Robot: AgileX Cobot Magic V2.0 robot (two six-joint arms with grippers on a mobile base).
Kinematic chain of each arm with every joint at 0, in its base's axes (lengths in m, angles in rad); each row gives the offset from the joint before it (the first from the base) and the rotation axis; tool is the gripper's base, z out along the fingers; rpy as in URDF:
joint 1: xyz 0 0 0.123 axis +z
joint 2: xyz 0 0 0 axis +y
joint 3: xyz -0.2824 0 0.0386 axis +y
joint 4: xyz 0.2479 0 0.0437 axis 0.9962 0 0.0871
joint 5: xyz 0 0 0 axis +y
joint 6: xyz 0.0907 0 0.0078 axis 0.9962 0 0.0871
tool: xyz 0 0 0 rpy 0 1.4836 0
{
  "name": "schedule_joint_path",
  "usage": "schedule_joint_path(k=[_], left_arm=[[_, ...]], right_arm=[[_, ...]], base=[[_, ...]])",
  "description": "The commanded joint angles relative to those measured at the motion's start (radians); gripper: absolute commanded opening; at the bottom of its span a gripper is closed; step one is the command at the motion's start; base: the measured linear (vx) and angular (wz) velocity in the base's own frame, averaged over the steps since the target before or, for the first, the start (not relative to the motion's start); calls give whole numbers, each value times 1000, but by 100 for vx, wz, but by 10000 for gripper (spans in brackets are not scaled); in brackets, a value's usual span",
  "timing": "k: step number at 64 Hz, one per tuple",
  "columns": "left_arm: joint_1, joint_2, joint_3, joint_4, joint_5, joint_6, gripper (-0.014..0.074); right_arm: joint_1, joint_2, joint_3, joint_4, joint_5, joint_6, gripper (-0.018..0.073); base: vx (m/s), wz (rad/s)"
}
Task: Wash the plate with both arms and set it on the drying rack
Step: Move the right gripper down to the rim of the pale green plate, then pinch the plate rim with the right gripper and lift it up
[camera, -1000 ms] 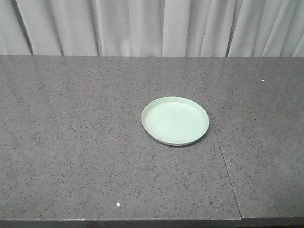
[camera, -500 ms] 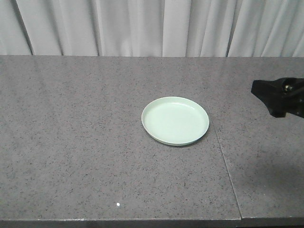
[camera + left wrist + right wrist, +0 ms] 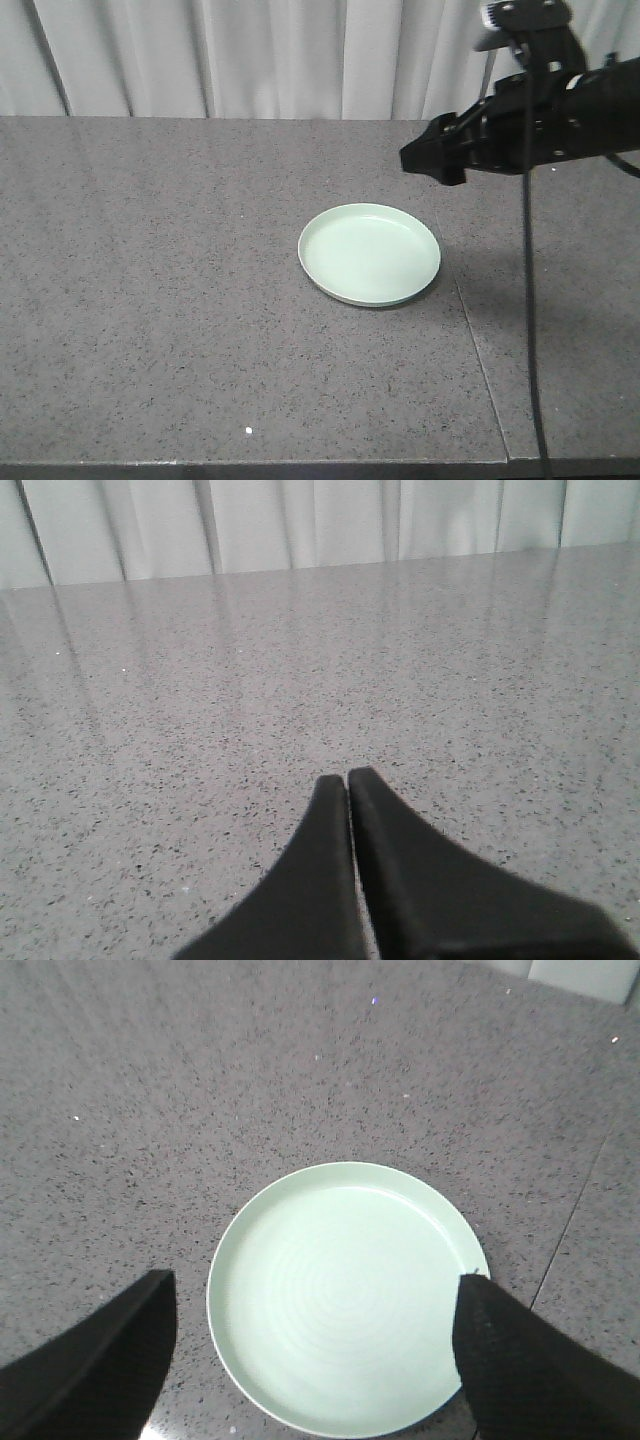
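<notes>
One pale mint-green plate (image 3: 369,254) lies flat and right way up near the middle of the speckled grey stone counter (image 3: 150,300), its right edge just beside a thin seam (image 3: 480,360) in the slab. A pleated white curtain (image 3: 280,60) hangs behind the counter. The right arm (image 3: 570,120), black and bulky with a cable (image 3: 530,300) hanging from it, extends in from the right above the counter. The right gripper (image 3: 432,160) hangs in the air past the plate's far right rim, not touching it. Seen from its own wrist, the right gripper (image 3: 315,1282) is spread wide, its black fingers (image 3: 100,1360) on either side of the plate (image 3: 340,1290) below, holding nothing. The left gripper (image 3: 347,778) shows only in its wrist view, tips pressed together, empty, low over the counter (image 3: 200,680).
</notes>
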Motion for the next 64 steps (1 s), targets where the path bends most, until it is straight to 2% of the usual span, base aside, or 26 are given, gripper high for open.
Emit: schedule_joint_path(k=[1, 12, 28, 53, 64], left_arm=[[3, -15, -24, -2, -73, -9, -6], [3, -15, -24, -2, -73, -9, -6], [3, -15, -24, -2, -73, -9, -6], [3, -15, -24, -2, -73, -9, -6], [3, -15, -24, -2, -73, -9, -6]], right_arm=[[7, 70, -103, -104, -34, 126, 544], [4, 223, -228, -265, 32, 249, 544], [4, 399, -348, -375, 102, 342, 544], [4, 518, -381, -386, 141, 364, 544], [4, 533, -381, -387, 167, 365, 512]], base=[[0, 0], [0, 0], [0, 0], [0, 0], [0, 0]])
